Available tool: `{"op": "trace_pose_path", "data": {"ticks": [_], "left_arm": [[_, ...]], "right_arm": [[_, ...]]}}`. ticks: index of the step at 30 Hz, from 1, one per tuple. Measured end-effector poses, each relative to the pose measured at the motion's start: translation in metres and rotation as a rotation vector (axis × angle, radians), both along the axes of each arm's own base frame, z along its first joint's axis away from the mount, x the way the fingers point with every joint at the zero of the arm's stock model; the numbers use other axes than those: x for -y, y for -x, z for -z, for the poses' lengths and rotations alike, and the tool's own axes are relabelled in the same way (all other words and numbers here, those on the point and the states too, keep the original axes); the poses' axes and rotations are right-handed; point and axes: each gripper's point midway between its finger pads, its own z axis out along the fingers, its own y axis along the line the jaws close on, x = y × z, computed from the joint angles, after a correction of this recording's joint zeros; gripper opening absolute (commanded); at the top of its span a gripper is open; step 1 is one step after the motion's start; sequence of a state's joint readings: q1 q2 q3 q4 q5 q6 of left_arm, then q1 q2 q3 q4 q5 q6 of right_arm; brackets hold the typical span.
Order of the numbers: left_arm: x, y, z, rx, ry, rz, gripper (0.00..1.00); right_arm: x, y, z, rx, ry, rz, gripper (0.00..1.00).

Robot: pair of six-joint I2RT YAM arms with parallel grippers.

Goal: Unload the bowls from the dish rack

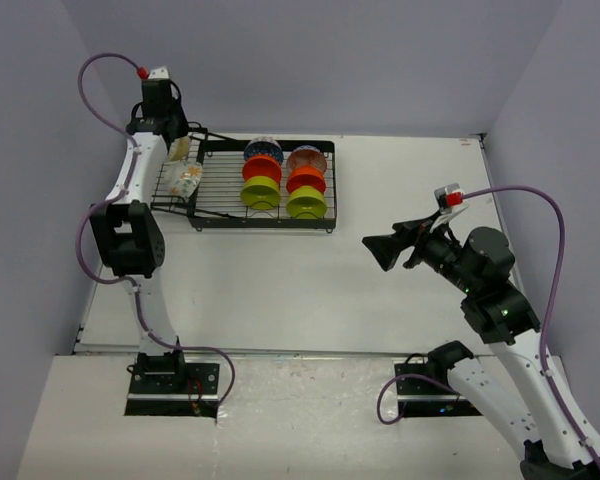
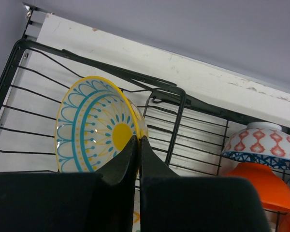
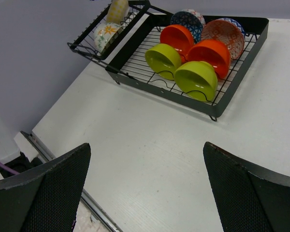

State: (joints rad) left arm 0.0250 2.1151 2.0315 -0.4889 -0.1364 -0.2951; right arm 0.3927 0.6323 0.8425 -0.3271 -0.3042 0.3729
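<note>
The black wire dish rack (image 1: 265, 221) stands at the table's far left. Its flat section holds two lime green bowls (image 1: 261, 192), two orange bowls (image 1: 262, 168), a blue-patterned bowl (image 1: 264, 149) and a red-patterned bowl (image 1: 307, 158). The tilted side basket holds a cream floral bowl (image 1: 186, 180). My left gripper (image 2: 138, 138) is shut on the yellow rim of a second cream bowl (image 2: 94, 123), which has a teal and yellow inside and stands on edge in the basket. My right gripper (image 1: 383, 250) hangs open over the bare table, well to the right of the rack, with nothing between its fingers.
Grey walls close in behind and to the left of the rack. The table's metal front edge (image 3: 63, 169) shows below my right gripper (image 3: 146, 145). The rack's front rim (image 3: 183, 96) lies beyond it, with white tabletop between.
</note>
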Motion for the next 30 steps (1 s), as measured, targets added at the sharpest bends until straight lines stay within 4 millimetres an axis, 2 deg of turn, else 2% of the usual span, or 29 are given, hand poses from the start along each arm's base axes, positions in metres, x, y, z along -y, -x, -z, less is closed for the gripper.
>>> {"op": "trace_pose_path", "data": {"ticks": [4, 8, 11, 14, 17, 21, 25, 26, 28, 30], "left_arm": [[0.007, 0.000, -0.021, 0.042, 0.017, 0.035, 0.00], [0.016, 0.001, -0.053, 0.113, 0.018, 0.096, 0.00], [0.030, 0.001, -0.078, 0.175, -0.009, 0.156, 0.00], [0.062, 0.003, -0.099, 0.226, -0.051, 0.250, 0.00], [0.110, 0.013, -0.116, 0.279, -0.092, 0.367, 0.00], [0.185, 0.050, -0.126, 0.331, -0.135, 0.543, 0.00], [0.250, 0.102, -0.129, 0.379, -0.183, 0.698, 0.00], [0.259, 0.118, -0.129, 0.392, -0.198, 0.730, 0.00], [0.291, 0.147, -0.129, 0.425, -0.212, 0.817, 0.00], [0.311, 0.179, -0.126, 0.454, -0.232, 0.892, 0.00]], "right_arm": [[0.000, 0.000, 0.000, -0.001, 0.001, 0.002, 0.99], [0.001, -0.001, 0.000, -0.001, 0.001, 0.008, 0.99], [0.003, -0.003, 0.000, 0.001, 0.002, 0.026, 0.99], [0.006, -0.007, -0.001, 0.001, -0.002, 0.054, 0.99], [0.011, -0.012, 0.000, -0.012, -0.009, 0.097, 0.99], [0.017, -0.030, 0.001, -0.058, 0.011, 0.172, 0.99], [0.018, -0.062, -0.026, -0.087, 0.034, 0.239, 0.99], [0.019, -0.070, -0.033, -0.087, 0.034, 0.255, 0.99], [0.026, -0.082, -0.045, -0.098, 0.037, 0.285, 0.99], [0.033, -0.093, -0.060, -0.097, 0.031, 0.307, 0.96]]}}
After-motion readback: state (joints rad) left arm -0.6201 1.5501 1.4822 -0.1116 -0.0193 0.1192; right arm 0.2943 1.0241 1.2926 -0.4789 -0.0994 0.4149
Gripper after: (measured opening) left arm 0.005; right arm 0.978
